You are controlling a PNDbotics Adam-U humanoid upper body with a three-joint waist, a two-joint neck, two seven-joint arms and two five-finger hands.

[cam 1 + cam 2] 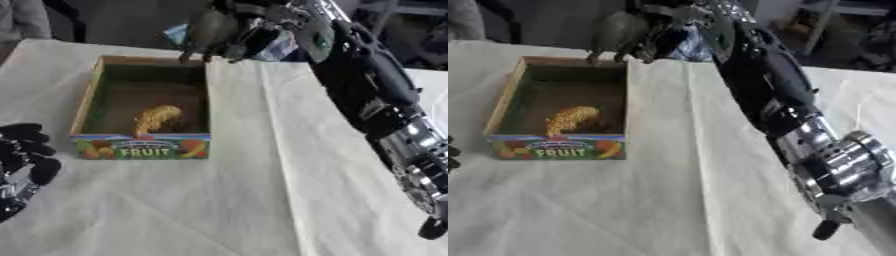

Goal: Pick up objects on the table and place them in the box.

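The cardboard box (86, 100), with "FRUIT" printed on its front, stands open at the left centre of the table. A yellow, corn-like object (156, 119) lies inside near the front wall. My right hand (238, 31) hangs over the box's far right corner with its fingers curled round a dark olive rounded object (210, 26). Under its palm shows something shiny, blue and white (686, 44); I cannot tell whether it is held too. My left hand (24, 152) hovers open at the lower left edge, fingers sideways, holding nothing.
A pale cloth (219, 200) covers the table, with a crease running down its middle. My right arm (815, 145) stretches from the lower right up to the box's far corner. Dark clutter lies beyond the far edge.
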